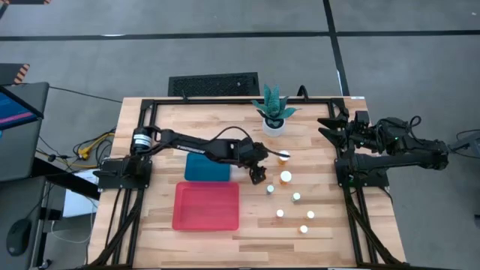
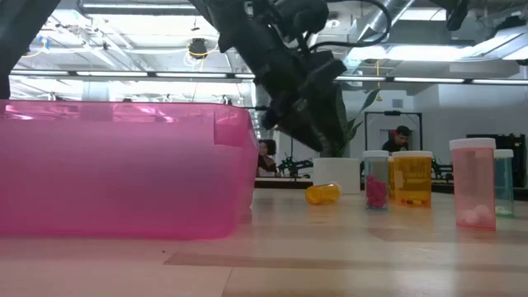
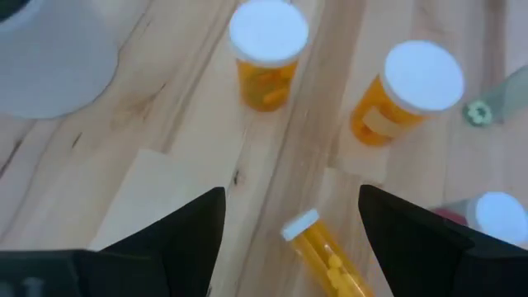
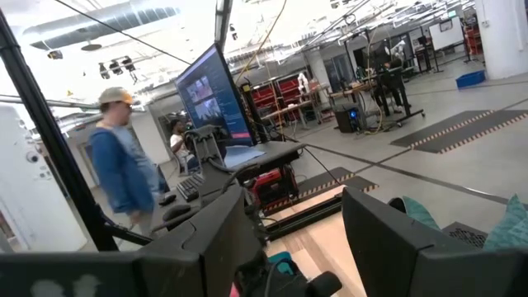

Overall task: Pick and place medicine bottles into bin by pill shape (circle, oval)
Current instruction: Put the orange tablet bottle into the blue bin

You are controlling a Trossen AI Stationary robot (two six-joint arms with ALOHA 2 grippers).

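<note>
Pale wood planks make up the table, and the potted plant at its far edge is the thing to steer by. Just in front of the plant's white pot, the left gripper hangs over the boards with its fingers spread wide and nothing between them. Below that gap lies one amber bottle on its side, white cap pointing toward the plant; in the low view it shows as a yellow-orange bottle flat on the wood just in front of the pot. Two more amber bottles stand upright a little nearer the pot, one closer to it and the other beside that, apart from each other.

The rest of the bottles trail away from the plant toward the near right of the table: small capped ones of about the same size, all standing and well apart. From table height one clear bottle holds pink pills and a pink-tinted one holds white ones.

Left of the plant and nearer the front sit two bins: a teal bin closest to the gripper, and a pink bin in front of it. I cannot see any bottle in either.

Off to the plant's right, the right gripper waits at the table's edge, fingers parted and empty. A person in a blue top stands in the room beyond.
</note>
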